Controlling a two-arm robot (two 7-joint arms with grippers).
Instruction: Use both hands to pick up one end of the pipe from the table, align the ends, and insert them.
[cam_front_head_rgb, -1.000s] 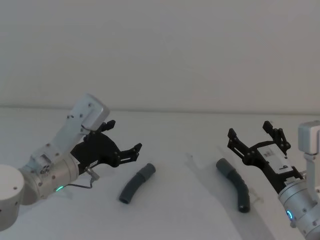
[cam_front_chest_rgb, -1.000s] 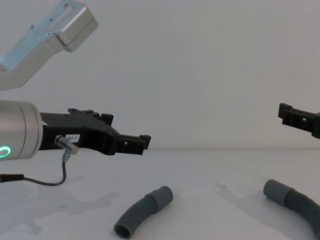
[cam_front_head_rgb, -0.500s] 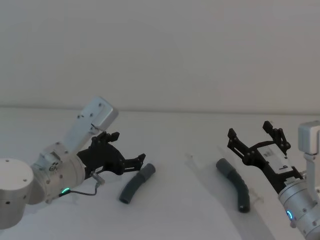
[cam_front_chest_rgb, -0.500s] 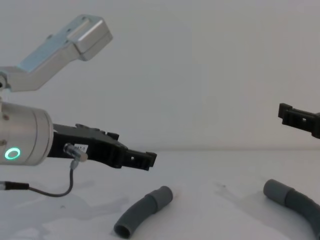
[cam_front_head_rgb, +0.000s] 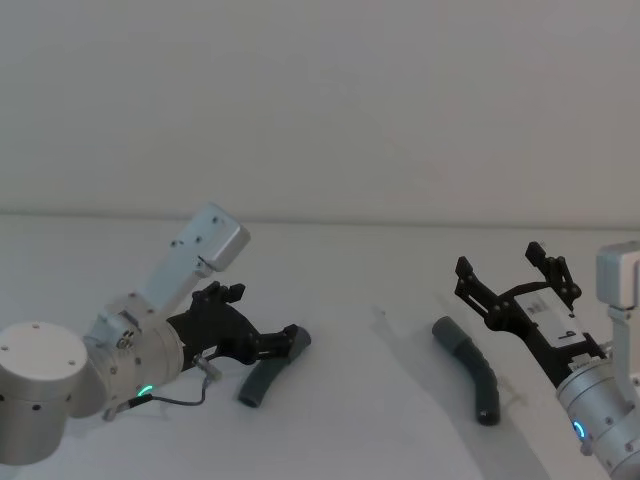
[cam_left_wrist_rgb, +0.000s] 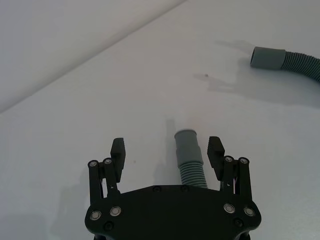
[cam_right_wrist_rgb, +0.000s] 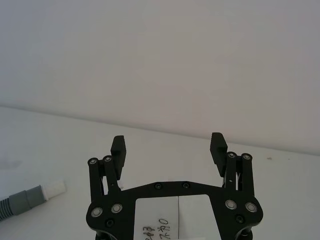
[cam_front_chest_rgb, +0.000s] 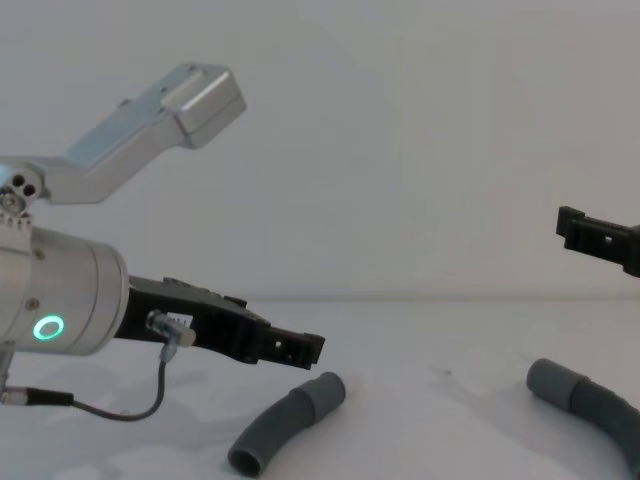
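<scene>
Spread black plastic fingers (cam_left_wrist_rgb: 215, 150) of the left gripper (cam_left_wrist_rgb: 167, 148) are hanging just above the smooth grey cuff (cam_left_wrist_rgb: 186, 142) of a dark ribbed curved hose piece (cam_front_head_rgb: 262, 375) on the white table (cam_front_head_rgb: 380, 420). The right gripper (cam_front_head_rgb: 500, 260), likewise released, is hovering near the other hose piece (cam_front_head_rgb: 472, 368).

Left gripper (cam_front_head_rgb: 262, 318) is extending forward and sitting low, fingers spread wide, its silver wrist (cam_front_chest_rgb: 60, 318) angling downward. Right gripper (cam_front_head_rgb: 500, 262) is hovering higher, fingers parted, apparently level.
</scene>
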